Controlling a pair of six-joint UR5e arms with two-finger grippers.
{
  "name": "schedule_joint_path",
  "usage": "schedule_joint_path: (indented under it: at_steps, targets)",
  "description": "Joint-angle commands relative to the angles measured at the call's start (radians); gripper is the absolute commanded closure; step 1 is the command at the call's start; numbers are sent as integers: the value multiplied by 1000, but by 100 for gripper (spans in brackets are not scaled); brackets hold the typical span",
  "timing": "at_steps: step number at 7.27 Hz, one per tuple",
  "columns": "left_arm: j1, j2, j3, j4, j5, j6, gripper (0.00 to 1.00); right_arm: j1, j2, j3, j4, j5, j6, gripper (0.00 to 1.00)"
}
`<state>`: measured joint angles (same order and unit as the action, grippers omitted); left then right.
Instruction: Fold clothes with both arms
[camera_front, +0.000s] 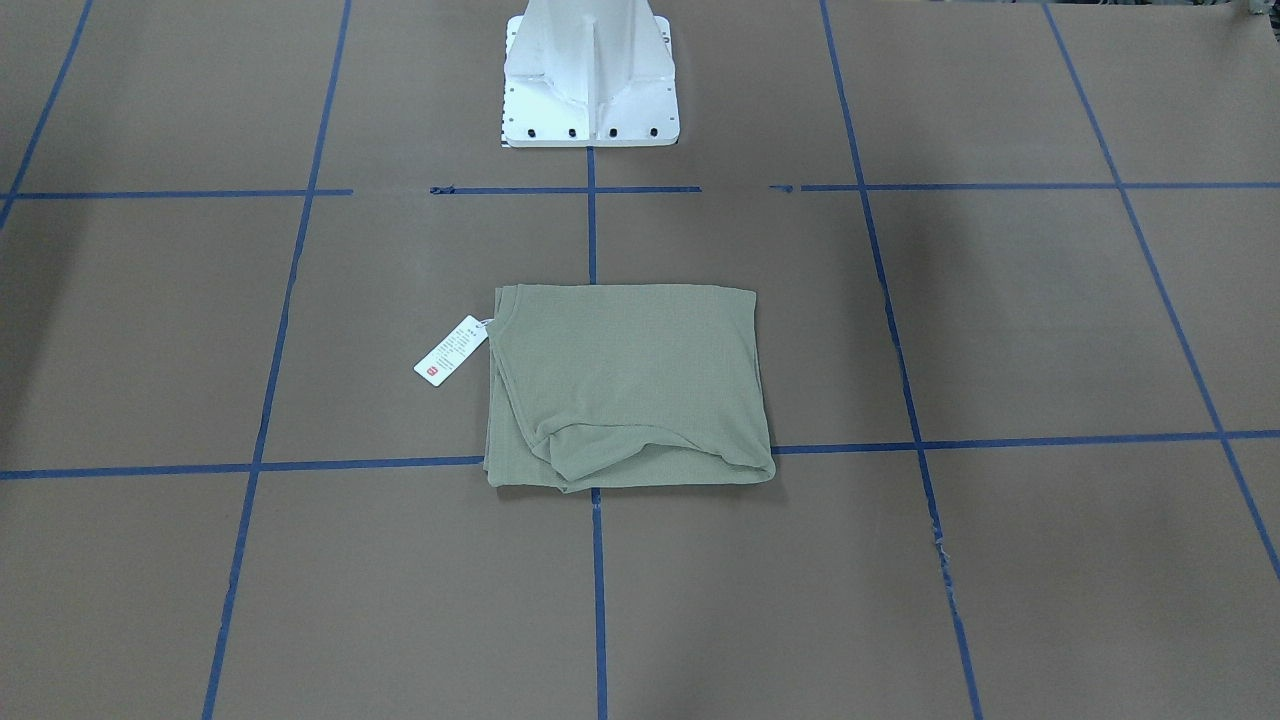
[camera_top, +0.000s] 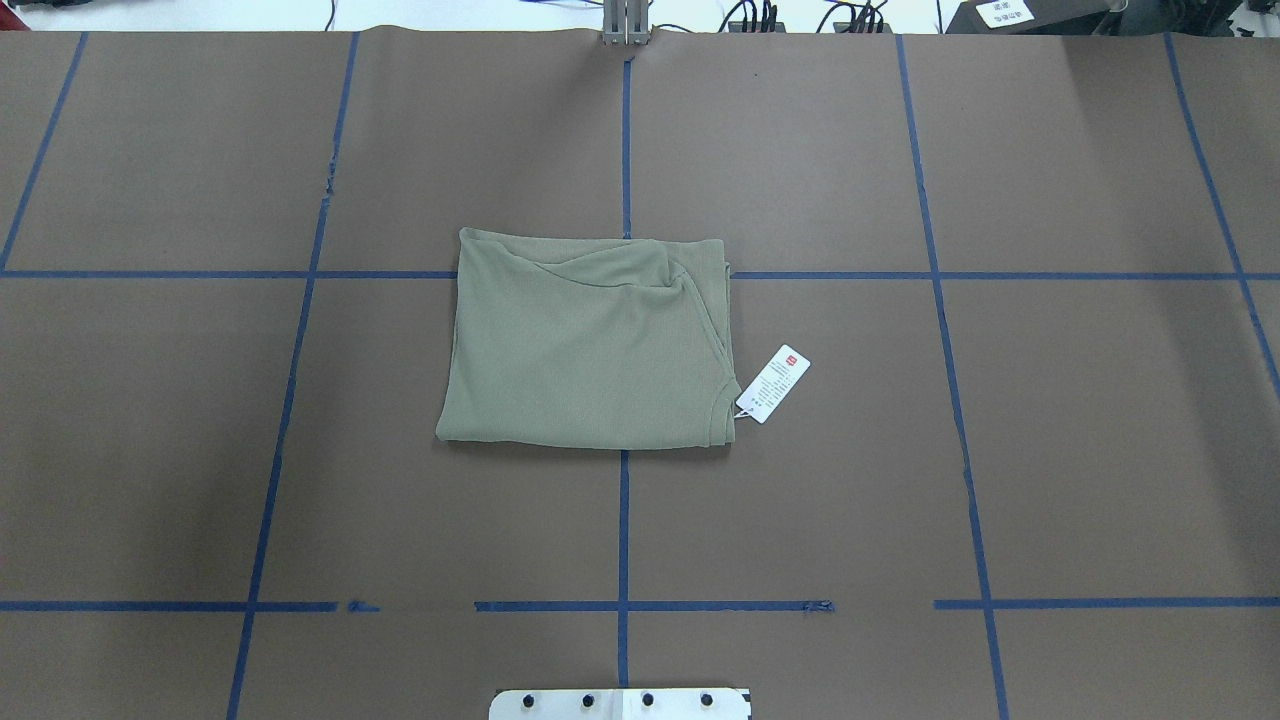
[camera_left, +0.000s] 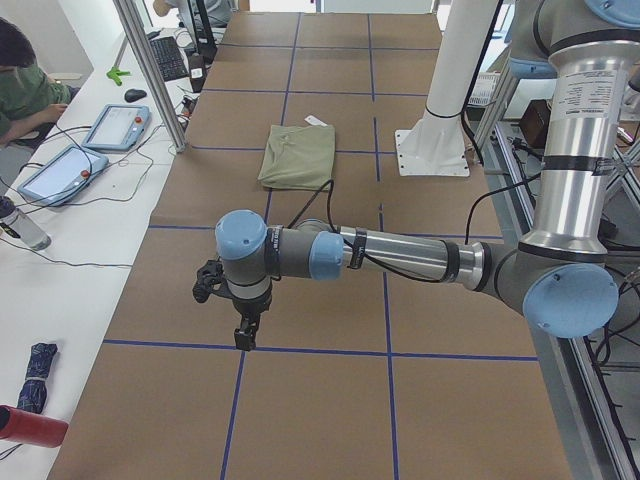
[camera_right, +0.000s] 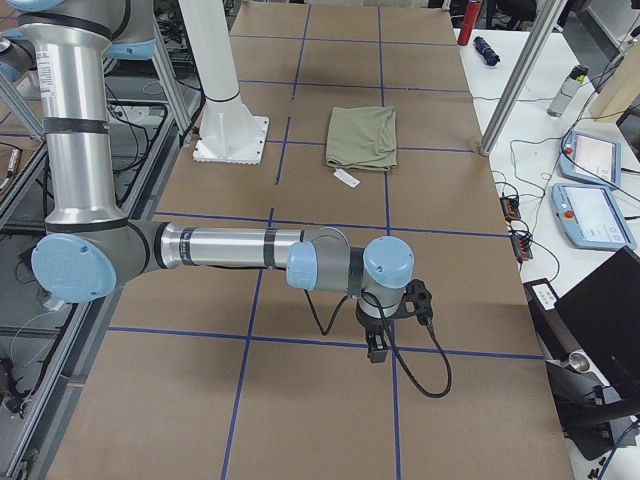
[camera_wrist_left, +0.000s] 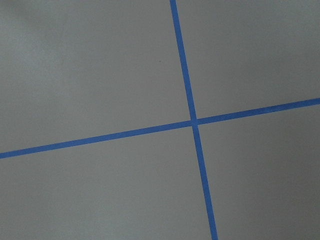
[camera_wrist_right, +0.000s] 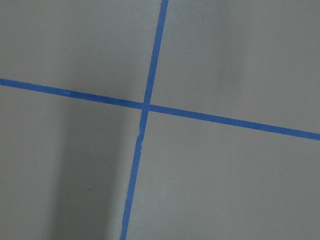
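Observation:
The clothes are one sage-green knit shirt (camera_top: 590, 345), folded into a flat rectangle at the table's middle, also seen in the front view (camera_front: 625, 385). Its white hang tag (camera_top: 773, 384) with a red mark lies on the table beside it. My left arm (camera_left: 390, 258) stretches out far from the shirt, its gripper (camera_left: 245, 335) pointing down over a blue tape crossing. My right arm (camera_right: 230, 248) does the same at the other end, its gripper (camera_right: 378, 350) above a tape line. I cannot tell whether either gripper is open or shut. Nothing shows between their fingers.
Brown paper with a blue tape grid (camera_top: 624, 520) covers the table. The white pedestal base (camera_front: 590, 85) stands at the robot's side. Side benches hold tablets (camera_left: 115, 125), cables, a bottle and a red can (camera_left: 30, 428). A person sits at the bench (camera_left: 25, 85).

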<state>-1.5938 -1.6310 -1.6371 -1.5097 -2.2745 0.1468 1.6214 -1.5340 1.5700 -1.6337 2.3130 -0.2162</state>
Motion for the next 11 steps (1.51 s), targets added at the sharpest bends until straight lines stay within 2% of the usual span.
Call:
schedule_joint_path:
  at_steps: [1, 11]
  targets:
    - [0, 2, 0, 0, 0, 0, 0, 0, 0, 1, 0, 0, 3, 0]
    - [0, 22, -7, -1, -5, 4, 0, 0, -2, -1, 0, 11, 4, 0]
